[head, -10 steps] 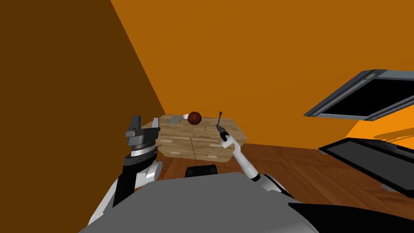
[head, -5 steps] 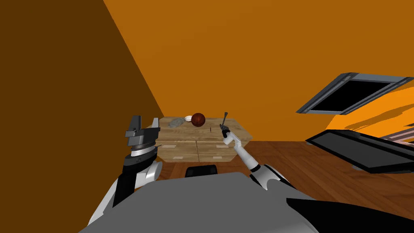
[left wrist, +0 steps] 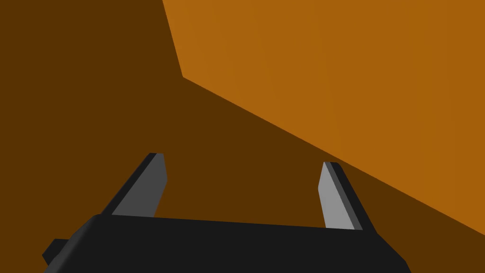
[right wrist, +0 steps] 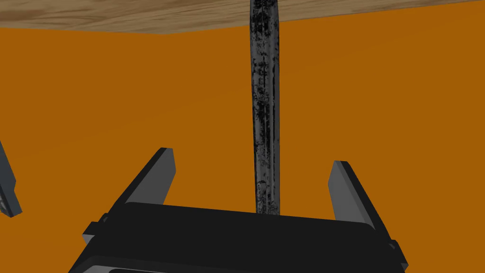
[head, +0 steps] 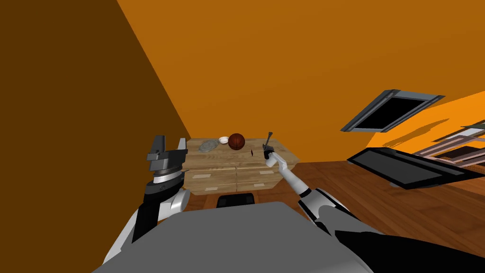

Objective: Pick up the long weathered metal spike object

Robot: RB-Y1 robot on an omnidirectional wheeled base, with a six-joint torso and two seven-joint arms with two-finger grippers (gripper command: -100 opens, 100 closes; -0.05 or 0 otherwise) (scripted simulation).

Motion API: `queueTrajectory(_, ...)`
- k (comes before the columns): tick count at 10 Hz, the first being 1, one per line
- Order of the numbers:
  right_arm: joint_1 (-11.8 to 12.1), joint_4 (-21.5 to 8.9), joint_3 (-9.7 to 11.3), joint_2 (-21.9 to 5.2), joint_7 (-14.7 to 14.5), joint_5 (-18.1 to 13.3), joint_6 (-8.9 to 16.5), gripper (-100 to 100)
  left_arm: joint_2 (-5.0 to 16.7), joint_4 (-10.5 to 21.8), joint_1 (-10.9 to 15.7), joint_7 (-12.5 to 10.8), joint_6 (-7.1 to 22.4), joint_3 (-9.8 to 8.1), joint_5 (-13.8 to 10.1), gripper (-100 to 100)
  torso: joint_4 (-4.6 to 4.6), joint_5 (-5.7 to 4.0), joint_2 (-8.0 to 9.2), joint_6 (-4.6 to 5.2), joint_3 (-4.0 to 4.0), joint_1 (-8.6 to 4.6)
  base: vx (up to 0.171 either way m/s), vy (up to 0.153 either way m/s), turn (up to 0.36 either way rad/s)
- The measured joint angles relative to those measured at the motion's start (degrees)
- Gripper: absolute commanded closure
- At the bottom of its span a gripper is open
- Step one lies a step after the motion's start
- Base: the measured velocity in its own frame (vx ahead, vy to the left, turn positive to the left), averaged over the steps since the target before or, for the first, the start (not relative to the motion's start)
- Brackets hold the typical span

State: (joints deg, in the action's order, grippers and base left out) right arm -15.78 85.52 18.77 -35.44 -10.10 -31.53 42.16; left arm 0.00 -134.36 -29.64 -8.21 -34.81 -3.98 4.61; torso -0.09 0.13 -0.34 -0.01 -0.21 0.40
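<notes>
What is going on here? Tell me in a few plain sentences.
The robot's right gripper is stretched out to the wooden dresser, and the long, dark, weathered spike rises between its fingers. The fingers stand open and neither presses the spike, so it is not clamped. The left gripper, also open, is held up on the robot's left near the dresser. A brown ball and a small white bowl sit on the dresser top.

Left end effector (left wrist: 244,159): two light grey fingers (left wrist: 336,199) rise from a dark box body, standing well apart. Blades tilt slightly inward; the gap between them is wide.
</notes>
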Motion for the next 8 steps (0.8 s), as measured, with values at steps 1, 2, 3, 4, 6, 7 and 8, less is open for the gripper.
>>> queueTrajectory(1,-0.90,-1.28,0.19,-0.52,0.37,-0.56,0.13,-100,0.00,0.00,0.00,0.00,0.00,0.00,0.00,0,0.01,-0.05,0.02,0.02,0.01,-0.17,0.040,0.144,-0.092)
queueTrajectory(2,-2.27,-3.01,0.37,-2.03,0.77,-0.85,0.39,-100,0.00,0.00,0.00,0.00,0.00,0.00,0.00,0,0.01,-0.02,-0.01,0.02,0.00,-0.03,0.053,0.189,-0.096)
queueTrajectory(3,-2.55,-2.93,0.61,-3.29,1.02,-1.34,1.37,-100,0.00,0.00,0.00,0.00,0.00,0.00,0.00,0,0.00,0.01,-0.03,0.01,-0.01,0.13,0.024,0.087,-0.028)
queueTrajectory(4,-2.56,-2.86,0.64,-3.39,1.06,-1.41,1.65,0,0.00,0.00,0.00,0.00,0.00,0.00,0.00,0,0.00,-0.03,0.03,0.00,0.02,-0.15,0.004,0.016,0.003)
queueTrajectory(6,-3.33,-4.49,-0.66,-3.91,-0.30,0.29,0.35,-100,0.01,0.01,0.01,0.00,0.00,0.00,0.00,0,0.03,-0.08,0.13,-0.01,0.07,-0.27,-0.005,0.085,0.061)
queueTrajectory(7,-3.64,-6.39,-1.49,-4.21,-1.96,1.59,-1.42,-100,0.00,0.00,0.00,0.00,0.00,0.00,0.00,0,0.03,-0.07,0.14,0.02,0.08,-0.25,0.002,0.040,-0.016)
queueTrajectory(8,-3.68,-7.81,-1.72,-4.15,-2.76,1.88,-2.73,-100,0.01,0.00,0.00,0.00,0.00,-0.01,0.00,0,0.03,-0.10,0.14,0.02,0.08,-0.38,-0.008,0.084,0.070)
